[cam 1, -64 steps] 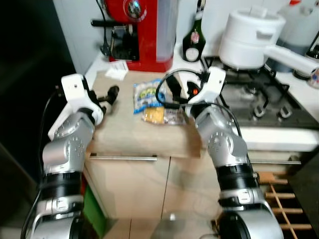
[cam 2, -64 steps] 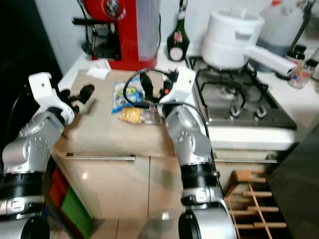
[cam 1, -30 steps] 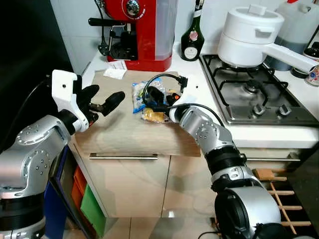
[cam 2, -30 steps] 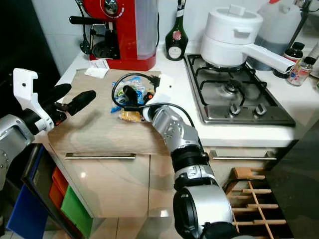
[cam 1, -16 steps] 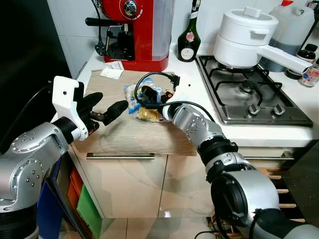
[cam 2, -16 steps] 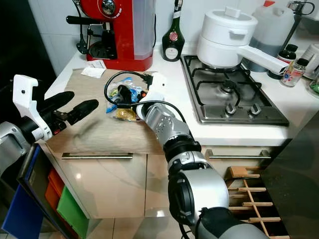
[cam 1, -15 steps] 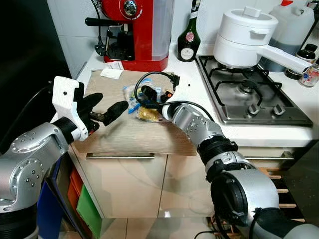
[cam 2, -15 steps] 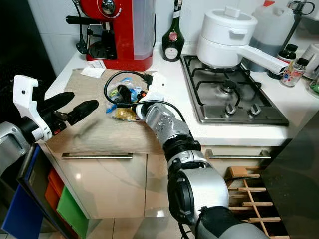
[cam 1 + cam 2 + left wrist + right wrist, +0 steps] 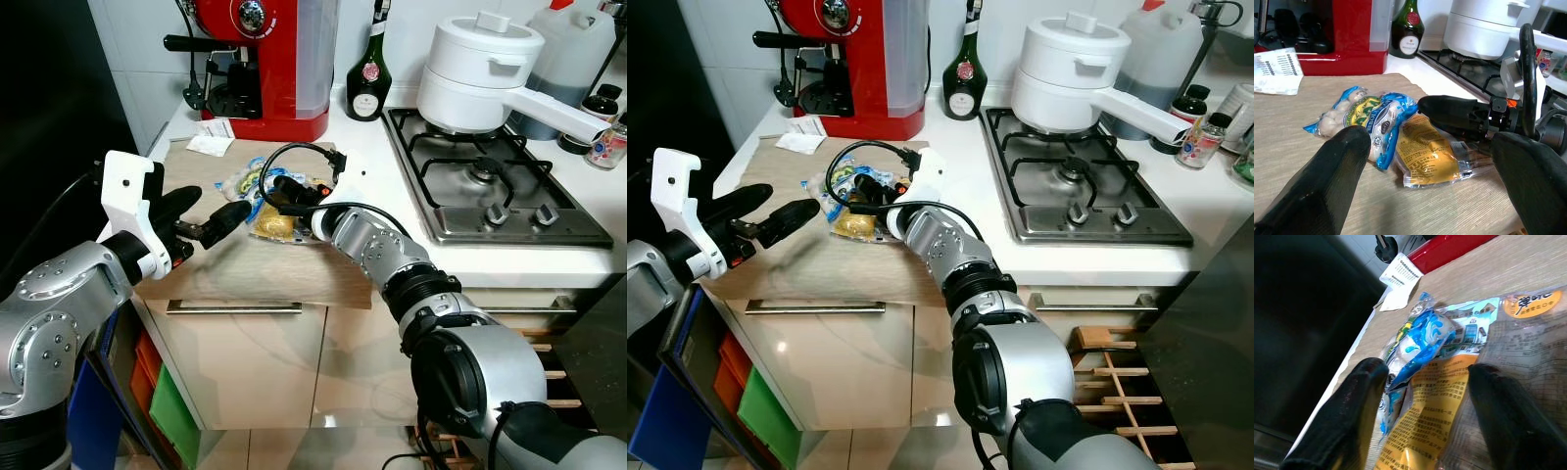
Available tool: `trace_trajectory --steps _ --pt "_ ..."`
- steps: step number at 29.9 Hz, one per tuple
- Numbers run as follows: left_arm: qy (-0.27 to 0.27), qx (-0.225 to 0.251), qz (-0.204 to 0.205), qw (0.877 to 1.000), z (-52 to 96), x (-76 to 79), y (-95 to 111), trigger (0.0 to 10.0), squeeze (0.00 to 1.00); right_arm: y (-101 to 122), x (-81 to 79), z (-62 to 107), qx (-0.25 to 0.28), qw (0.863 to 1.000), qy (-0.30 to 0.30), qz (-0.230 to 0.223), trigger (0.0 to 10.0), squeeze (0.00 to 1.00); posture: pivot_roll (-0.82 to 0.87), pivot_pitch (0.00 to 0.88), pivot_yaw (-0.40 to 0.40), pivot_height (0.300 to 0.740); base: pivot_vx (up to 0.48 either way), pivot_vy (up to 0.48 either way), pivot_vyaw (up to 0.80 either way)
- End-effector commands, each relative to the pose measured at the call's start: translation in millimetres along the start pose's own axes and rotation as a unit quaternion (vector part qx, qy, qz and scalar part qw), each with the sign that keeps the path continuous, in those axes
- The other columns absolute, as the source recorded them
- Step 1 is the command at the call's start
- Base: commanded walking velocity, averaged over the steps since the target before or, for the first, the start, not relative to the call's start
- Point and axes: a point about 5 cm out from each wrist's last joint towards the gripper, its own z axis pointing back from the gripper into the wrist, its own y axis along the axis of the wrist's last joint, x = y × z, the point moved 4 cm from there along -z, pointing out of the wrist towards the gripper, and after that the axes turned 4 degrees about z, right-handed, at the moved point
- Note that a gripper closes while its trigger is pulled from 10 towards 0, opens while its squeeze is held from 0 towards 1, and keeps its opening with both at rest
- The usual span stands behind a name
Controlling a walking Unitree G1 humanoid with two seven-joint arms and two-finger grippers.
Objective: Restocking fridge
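- definitely a home kitchen
- gas hob (image 9: 500, 186) with a white pot (image 9: 477, 70) on it
- red coffee machine (image 9: 263, 61) on the surface (image 9: 392, 152)
- cabinets (image 9: 245, 362) underneath

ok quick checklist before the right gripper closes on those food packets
1. Right gripper open: ok, its fingers are spread.
2. Straddling a packet: ok, the yellow packet lies between the fingers, the blue packet by one finger.
3. Packets touching each other: not ok for a single pick.
4. Left gripper out of the way: ok, open, hovering beside the packets.
5. Finger height over the wooden board: cannot tell.
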Motion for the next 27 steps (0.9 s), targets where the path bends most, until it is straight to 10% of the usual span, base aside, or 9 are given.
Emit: trace_trajectory --steps 1,3,4,5,6,18,19,20,27 --pt "0.004 0.011 -0.026 1.000 -1.8 2.5 8.0 10.0 0.00 -18.2 -0.3 -1.7 -0.024 0.999 -0.008 0.038 0.0 0.05 0.12 0.010 -0.002 0.740 0.000 0.000 0.00" --pt "0.001 0.022 -0.031 0.999 -4.7 7.4 5.9 10.0 0.00 23.2 3.2 3.6 0.076 0.982 -0.037 0.166 0.0 0.02 0.11 0.000 -0.008 0.740 0.000 0.000 0.00" --pt "0.000 0.028 -0.030 0.999 -6.6 9.9 4.7 10.0 0.00 36.7 3.1 8.0 0.112 0.972 -0.043 0.202 4.0 0.02 0.10 0.000 -0.011 0.740 0.000 0.000 0.00" --pt "-0.001 0.031 -0.027 0.999 -8.8 11.3 3.3 10.0 0.00 42.9 4.4 11.0 0.128 0.967 -0.046 0.216 4.0 0.02 0.09 0.000 -0.013 0.740 0.000 0.000 0.00" --pt "-0.001 0.035 -0.015 0.999 -13.8 13.6 -0.6 10.0 0.00 52.2 12.3 21.9 0.165 0.952 -0.067 0.247 10.0 0.02 0.07 0.000 -0.014 0.740 0.000 0.000 0.00" --pt "0.017 0.043 0.005 0.999 -26.7 9.9 -9.7 10.0 0.00 65.1 54.8 85.8 0.250 0.904 -0.160 0.307 10.0 0.00 0.00 0.000 -0.001 0.740 0.000 0.000 0.00" --pt "0.039 0.043 -0.003 0.998 -26.7 2.1 -9.4 10.0 0.05 63.8 58.9 87.7 0.249 0.905 -0.166 0.303 10.0 0.00 0.00 0.000 0.003 0.740 0.000 0.000 0.00" --pt "0.069 0.044 -0.015 0.997 -26.6 -9.1 -7.9 10.0 1.00 63.3 61.5 89.5 0.249 0.904 -0.171 0.302 10.0 0.00 -0.01 0.000 0.005 0.740 0.000 0.000 0.00" --pt "0.193 0.067 -0.088 0.975 -27.3 -57.9 11.1 10.0 1.00 64.8 46.9 99.3 0.274 0.880 -0.159 0.355 10.0 0.00 -0.02 0.000 0.010 0.740 0.000 0.000 0.00"
